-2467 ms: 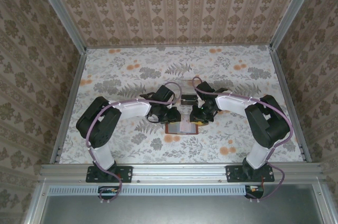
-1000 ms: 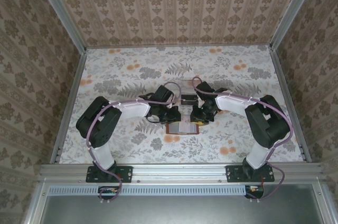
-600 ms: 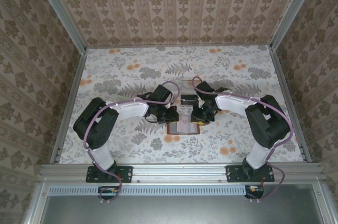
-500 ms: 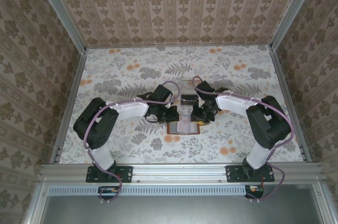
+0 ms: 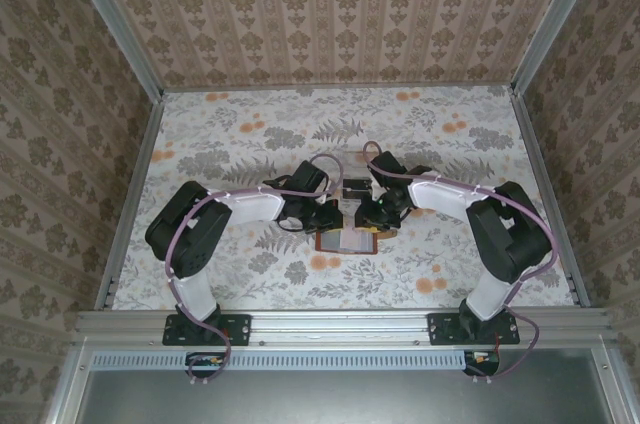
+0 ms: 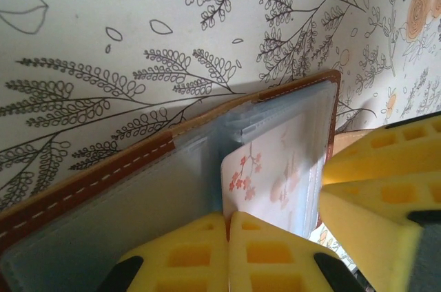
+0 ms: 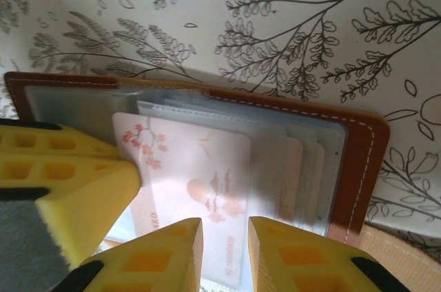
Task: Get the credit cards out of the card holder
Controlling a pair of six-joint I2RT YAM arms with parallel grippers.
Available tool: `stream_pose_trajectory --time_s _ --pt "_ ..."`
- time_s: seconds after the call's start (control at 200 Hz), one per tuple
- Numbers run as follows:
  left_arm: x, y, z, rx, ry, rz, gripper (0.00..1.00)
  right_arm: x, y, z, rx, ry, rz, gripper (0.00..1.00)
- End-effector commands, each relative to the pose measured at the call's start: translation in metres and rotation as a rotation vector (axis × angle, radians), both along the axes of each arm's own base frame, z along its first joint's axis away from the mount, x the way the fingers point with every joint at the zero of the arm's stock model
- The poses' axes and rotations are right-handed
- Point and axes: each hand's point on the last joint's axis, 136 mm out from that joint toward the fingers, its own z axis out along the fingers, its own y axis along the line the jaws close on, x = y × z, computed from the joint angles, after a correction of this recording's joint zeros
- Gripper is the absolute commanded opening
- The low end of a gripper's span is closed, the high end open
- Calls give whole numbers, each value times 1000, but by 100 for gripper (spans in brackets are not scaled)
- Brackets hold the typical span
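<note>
Card holder [image 5: 346,242] lies open flat on table [image 5: 250,134], centre-near, btwn the two grippers. Brown leather w/ pale stitching, grey-blue lining, stack of clear plastic sleeves inside. Pale card [image 7: 193,175], pink blossom print, sticks partway out of front sleeve. More pale cards [image 7: 298,161] sit behind it, each tucked in own sleeve, edges staggered. Tan strap tab [image 7: 396,247] pokes out past holder's stitched edge.

Clear tray [image 5: 348,172] just beyond holder, faint. Dark cards [image 5: 355,188] lie in it, count unclear.

L gripper [image 6: 227,226]: yellow ribbed pads pressed tight together, blossom card's edge runs into the seam, so pinched on that card. R gripper [image 7: 224,233]: pads part-way apart, tips down over sleeves at the card's other side, nothing clamped btwn them. Both grippers crowd the holder, nearly touching each other.

Room: table wide open to L, R and far side. Metal rails at L, R and near edges, patterned walls at L, R and far side. Tabletop smooth, floral/fern print. Holder's corners rounded, cards thin w/ rounded corners.
</note>
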Motion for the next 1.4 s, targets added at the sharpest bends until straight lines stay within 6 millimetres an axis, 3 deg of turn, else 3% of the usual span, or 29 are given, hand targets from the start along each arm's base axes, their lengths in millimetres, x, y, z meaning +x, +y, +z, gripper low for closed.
stream_pose_trajectory --time_s 0.0,0.315,1.025,1.395 --pt "-5 1 -9 23 27 -4 6 -7 0 -13 -18 41 3 25" --pt "-6 13 -8 82 7 -21 3 -12 -28 -24 -178 49 9 25" --pt "-13 56 16 233 -51 -33 1 -12 -29 -24 -184 47 13 25" --pt "-6 28 24 160 -65 -23 2 -13 -29 -24 -181 47 12 25"
